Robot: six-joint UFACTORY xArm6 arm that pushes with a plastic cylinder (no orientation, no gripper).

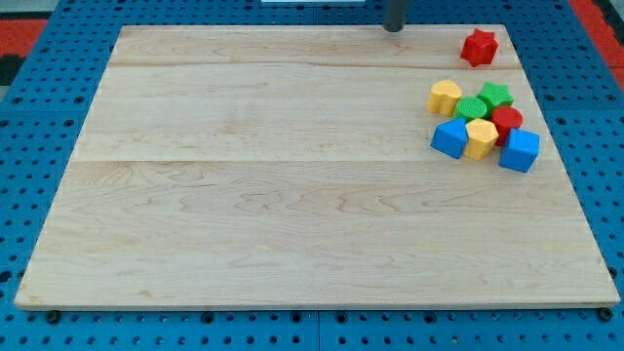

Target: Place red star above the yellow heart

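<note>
Tip at the board's top edge; red star alone in the top right corner.

In the view, my tip (394, 28) rests at the top edge of the wooden board (292, 195), well left of the red star (479, 46); the rod carries no pincer. Below the star is a cluster: yellow heart (445, 96), blue block (449, 137), green block (474, 107), yellow block (481, 137), green star (496, 95), red block (506, 121), blue cube (519, 150).

star (479, 46) apart, toward view's top from block cluster (485, 122).
</note>
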